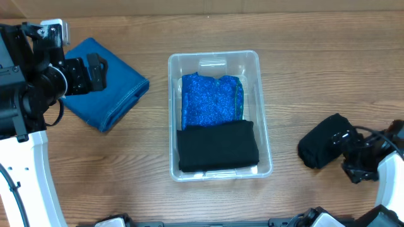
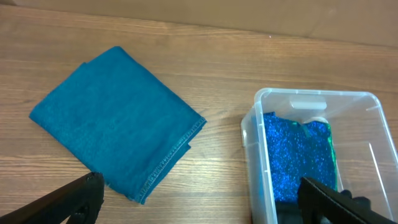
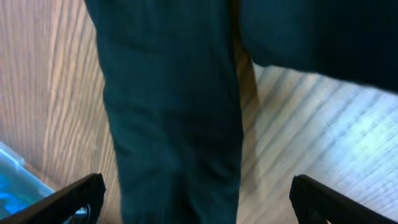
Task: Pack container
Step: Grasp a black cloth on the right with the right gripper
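Observation:
The clear container [image 1: 214,58] stands mid-table and holds a sparkly blue cloth [image 1: 208,101] at the back and a folded black cloth [image 1: 218,148] at the front. A folded teal-blue cloth [image 1: 117,91] lies flat to its left. My left gripper [image 1: 100,72] hovers over that cloth's edge, open and empty; in the left wrist view [image 2: 202,205] the cloth [image 2: 118,137] and container [image 2: 311,94] lie ahead. A dark bunched cloth [image 1: 323,146] lies right of the container. My right gripper [image 1: 346,156] is open, its fingers [image 3: 199,202] straddling this cloth [image 3: 174,112].
The wooden table [image 1: 297,69] runs on all sides. A corner of the container [image 3: 12,180] shows at the lower left of the right wrist view. Arm bases stand at the front edge.

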`<control>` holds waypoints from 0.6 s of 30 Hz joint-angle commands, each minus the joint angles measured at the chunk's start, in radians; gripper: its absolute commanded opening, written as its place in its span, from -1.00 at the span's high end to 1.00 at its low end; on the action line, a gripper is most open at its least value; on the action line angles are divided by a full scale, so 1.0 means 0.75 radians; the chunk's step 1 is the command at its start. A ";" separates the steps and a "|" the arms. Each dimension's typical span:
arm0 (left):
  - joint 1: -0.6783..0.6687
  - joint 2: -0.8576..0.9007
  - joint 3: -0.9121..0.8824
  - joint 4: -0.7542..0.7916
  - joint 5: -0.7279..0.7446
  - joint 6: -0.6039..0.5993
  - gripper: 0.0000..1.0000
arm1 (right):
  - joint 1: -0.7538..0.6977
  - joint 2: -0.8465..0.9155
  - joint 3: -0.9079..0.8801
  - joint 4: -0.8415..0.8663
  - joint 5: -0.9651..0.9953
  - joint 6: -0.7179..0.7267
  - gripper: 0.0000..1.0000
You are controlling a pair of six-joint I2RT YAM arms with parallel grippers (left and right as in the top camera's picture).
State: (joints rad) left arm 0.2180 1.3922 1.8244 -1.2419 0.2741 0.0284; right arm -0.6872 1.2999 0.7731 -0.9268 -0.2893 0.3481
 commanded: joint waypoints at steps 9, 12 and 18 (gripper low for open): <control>0.006 0.010 0.022 -0.024 0.020 0.028 -1.00 | -0.002 -0.008 -0.398 0.697 -0.293 0.065 -1.00; 0.006 0.010 0.022 -0.024 0.020 0.028 -1.00 | -0.002 0.048 -0.398 0.715 -0.341 0.066 -0.96; 0.006 0.010 0.022 -0.053 0.019 0.027 -1.00 | -0.002 0.073 -0.397 0.769 -0.390 0.065 0.44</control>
State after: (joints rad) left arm 0.2180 1.3941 1.8248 -1.2728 0.2771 0.0292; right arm -0.6872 1.3544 0.4812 -0.3801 -0.5308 0.3988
